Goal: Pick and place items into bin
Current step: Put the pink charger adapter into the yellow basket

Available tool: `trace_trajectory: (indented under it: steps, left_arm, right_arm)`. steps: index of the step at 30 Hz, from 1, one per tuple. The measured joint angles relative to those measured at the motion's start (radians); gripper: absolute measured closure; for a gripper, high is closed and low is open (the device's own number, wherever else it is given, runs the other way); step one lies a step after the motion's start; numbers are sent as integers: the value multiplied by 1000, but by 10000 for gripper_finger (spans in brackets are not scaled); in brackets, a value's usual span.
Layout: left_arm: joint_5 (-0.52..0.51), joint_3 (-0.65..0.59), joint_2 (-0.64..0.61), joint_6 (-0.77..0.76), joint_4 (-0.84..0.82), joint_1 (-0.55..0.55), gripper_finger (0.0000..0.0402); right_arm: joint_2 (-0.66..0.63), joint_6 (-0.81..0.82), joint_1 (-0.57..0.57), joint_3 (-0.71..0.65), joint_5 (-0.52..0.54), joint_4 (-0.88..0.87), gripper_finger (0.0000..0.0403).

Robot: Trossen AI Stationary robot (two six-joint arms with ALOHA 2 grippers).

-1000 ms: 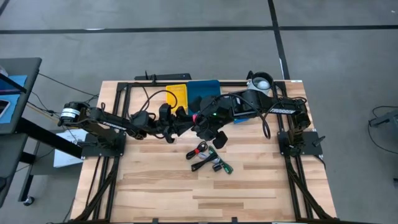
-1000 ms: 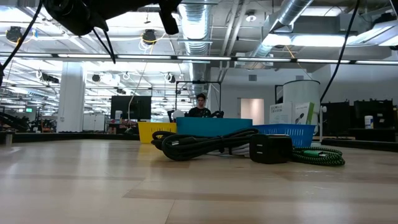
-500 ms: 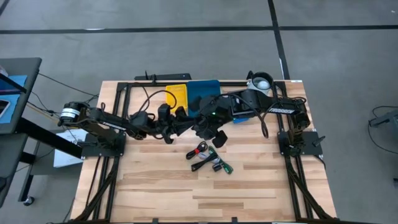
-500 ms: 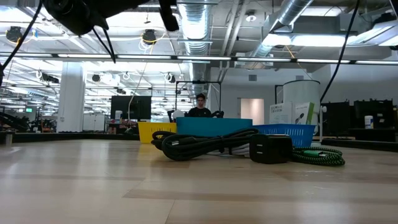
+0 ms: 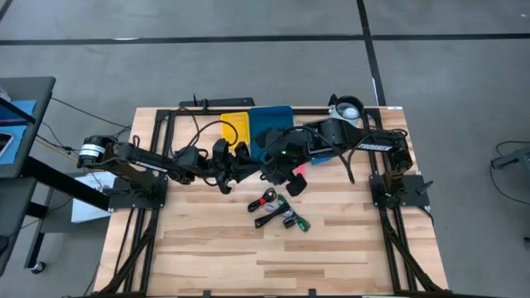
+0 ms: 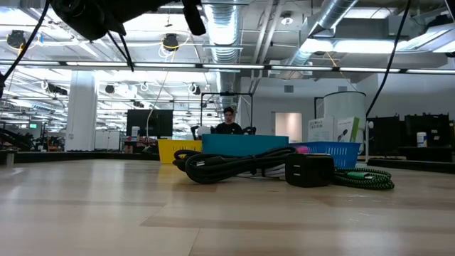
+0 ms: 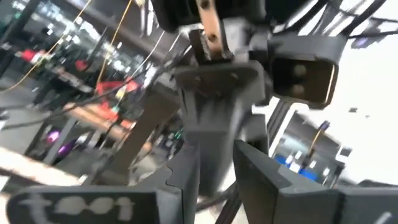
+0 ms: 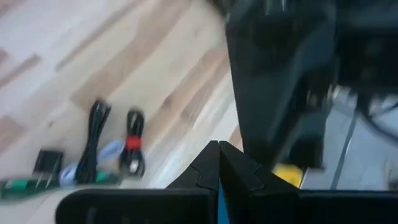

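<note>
Items: a cluster of small black pieces (image 5: pixel 277 212) with red and green parts lies on the wooden table (image 5: pixel 207 248), near the middle and just in front of both grippers; in the right wrist view they show as a black cable bundle with a red band (image 8: pixel 132 152) and a black plug (image 8: pixel 46 163)
Bins: yellow bin (image 5: pixel 236 127), teal bin (image 5: pixel 271 120) and a blue basket (image 6: pixel 328 150) stand along the far edge
Left gripper (image 5: pixel 245 162): raised off the table beside the right one; fingers (image 7: pixel 267 180) narrowly apart, nothing visibly between them
Right gripper (image 5: pixel 291 184): raised above the cluster, fingers pressed together, holding nothing I can see
Step in hand: seemingly between picks, both arms aloft
Next move: a gripper must spread its fingers, descend on one piece, and avoid dragging its neighbours
</note>
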Motion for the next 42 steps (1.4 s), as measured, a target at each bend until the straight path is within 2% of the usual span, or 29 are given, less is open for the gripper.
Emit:
trace_trajectory:
  steps: [5,8,14,17,21,25,29,32,36,42]
  left_arm:
    - [-18,-1,-58,71,-214,38,316]
    - [-32,-1,-103,117,-346,45,316]
    - [-59,-2,-185,201,-577,28,316]
    - [-101,-2,-200,229,-635,7,316]
    - [-136,-3,-201,261,-687,-11,316]
    - [-167,-3,-201,291,-743,-20,316]
    - [-183,-3,-201,311,-768,-27,316]
    - [-183,-3,-201,320,-770,-27,316]
    - [-183,-3,-201,339,-772,-27,316]
    - [-230,-3,-200,345,-812,-27,316]
  right_arm:
    - [0,131,-6,0,83,-195,399]
    - [0,255,-20,0,89,-313,391]
    - [-69,404,-24,-119,67,-314,353]
    - [-134,490,-26,-248,69,-308,329]
    - [-243,596,-41,-509,72,-205,300]
    - [-383,660,-44,-828,76,-16,277]
    - [-505,711,-41,-1094,145,201,261]
    - [-568,736,-35,-1219,194,330,252]
    - [-617,774,-36,-1318,206,421,242]
    - [-628,858,-26,-1445,274,517,229]
